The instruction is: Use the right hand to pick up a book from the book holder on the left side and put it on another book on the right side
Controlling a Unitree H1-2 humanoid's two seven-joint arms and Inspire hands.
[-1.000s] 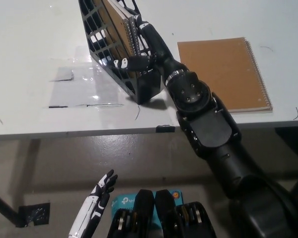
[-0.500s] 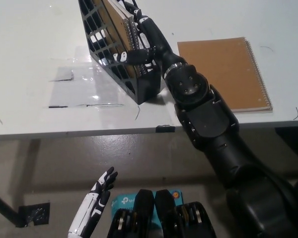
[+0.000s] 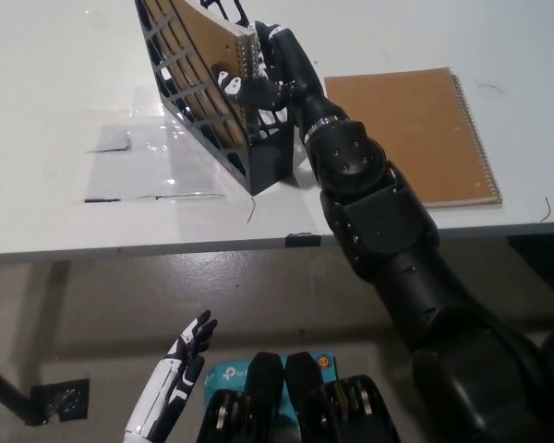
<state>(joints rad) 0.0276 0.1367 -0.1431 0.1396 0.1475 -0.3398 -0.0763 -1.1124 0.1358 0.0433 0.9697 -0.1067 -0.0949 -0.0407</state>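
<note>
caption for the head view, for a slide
Black right hand grips a spiral notebook in the black book holder; white left hand idles below.

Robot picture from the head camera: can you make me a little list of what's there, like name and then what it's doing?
right hand: black, closed around the spiral edge of the book in the holder
book in the holder: brown, spiral-bound, standing tilted
book holder: black grid rack on the table
other book: brown, lying flat to the right of the holder
left hand: white, low beneath the table edge, fingers apart, holding nothing
table: white
</note>
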